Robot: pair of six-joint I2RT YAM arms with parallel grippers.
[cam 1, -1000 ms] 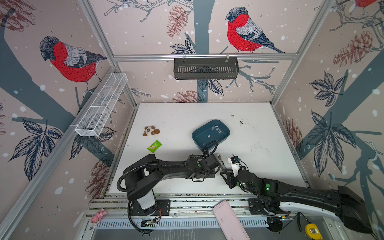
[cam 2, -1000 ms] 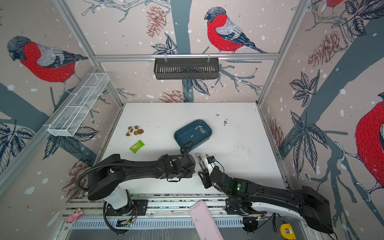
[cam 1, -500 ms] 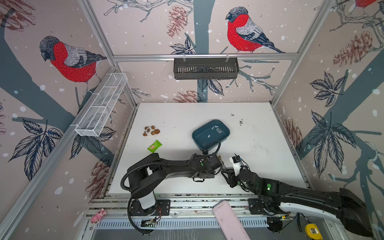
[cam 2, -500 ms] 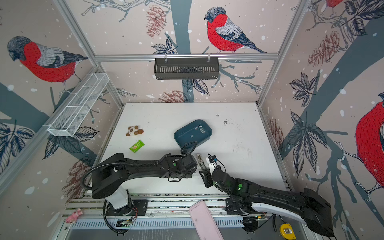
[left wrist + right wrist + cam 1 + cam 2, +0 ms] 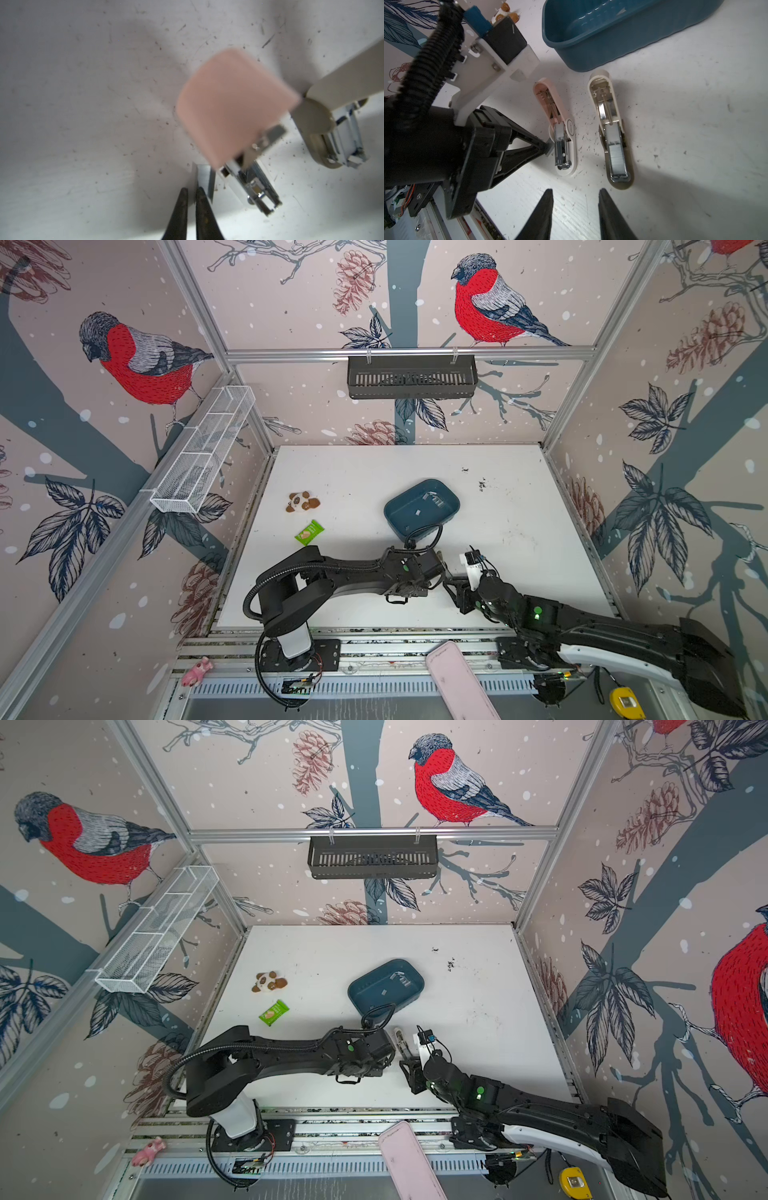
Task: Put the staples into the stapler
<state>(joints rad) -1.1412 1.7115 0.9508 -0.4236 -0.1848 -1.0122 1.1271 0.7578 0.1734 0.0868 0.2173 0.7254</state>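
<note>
The staple strip [image 5: 549, 148] is small and grey. It sits in the tips of the left tool [image 5: 544, 145], which is clenched on it. The strip is just beside the pink stapler [image 5: 560, 149], by the side of its shiny metal track. In the left wrist view the strip [image 5: 204, 180] pokes out past the two dark fingers [image 5: 182, 207], which are almost together. The pink stapler is flipped open and lies on the worktop [image 5: 675, 124], with its pink lid folded back toward the bin. Next to it lies a beige stapler [image 5: 616, 145], open too, with a grey block of staples in its track. The right tool [image 5: 575, 190] hangs over the worktop near the ends of both staplers. Its jaws are apart and nothing is between them. Behind the staplers stands a blue bin [image 5: 591, 52]. In both top views more strips [image 5: 436, 500] [image 5: 401, 981] lie in the bin. A toy panda [image 5: 302, 502] and a green packet [image 5: 309, 532] lie well off to the left.
</note>
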